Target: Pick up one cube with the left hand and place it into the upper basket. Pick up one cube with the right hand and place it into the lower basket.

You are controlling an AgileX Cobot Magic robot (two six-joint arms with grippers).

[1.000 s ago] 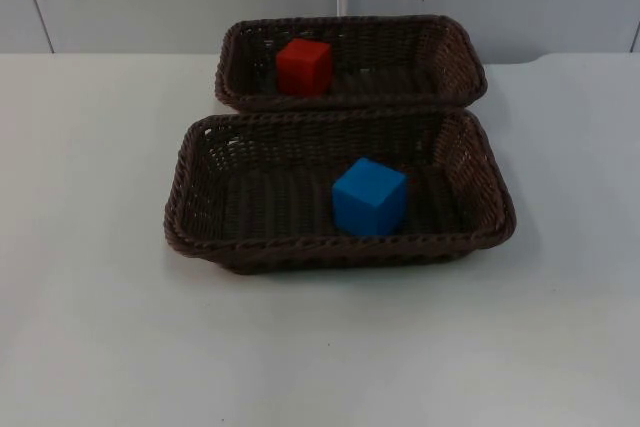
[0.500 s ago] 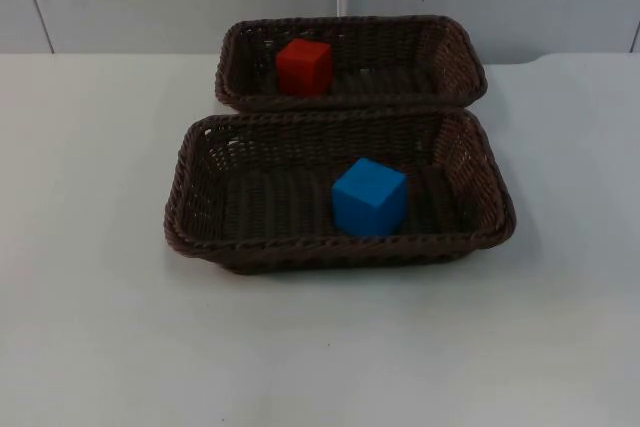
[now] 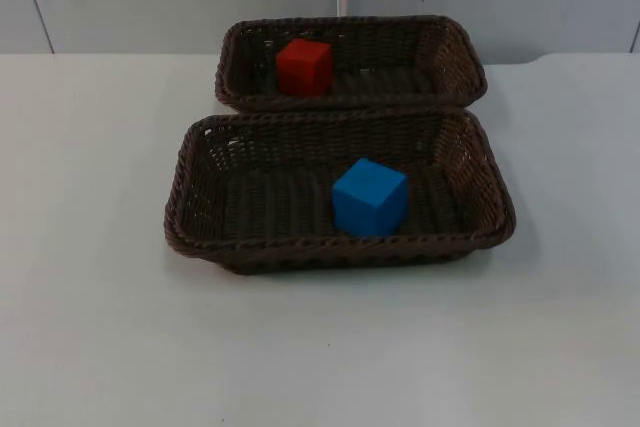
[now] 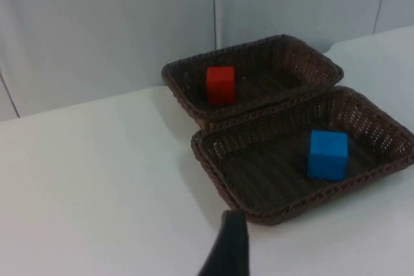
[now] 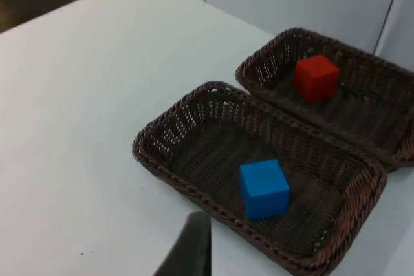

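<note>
A red cube (image 3: 304, 66) sits inside the upper dark brown woven wicker basket (image 3: 452, 45). A blue cube (image 3: 369, 197) sits inside the lower dark brown woven wicker basket (image 3: 190, 182). Both baskets lie well ahead of the left gripper (image 4: 226, 253) and right gripper (image 5: 188, 250), which hang above the white table (image 3: 90, 307); whether either is open cannot be told.

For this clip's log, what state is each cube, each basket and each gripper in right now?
Red cube: sits upright in the upper basket, left part.
Blue cube: sits in the lower basket, right of middle, near the front rim.
Upper basket: upright on the table, holds the red cube.
Lower basket: upright, back rim against the upper basket, holds the blue cube.
Left gripper: off both baskets, above the table.
Right gripper: off both baskets, above the table.
</note>
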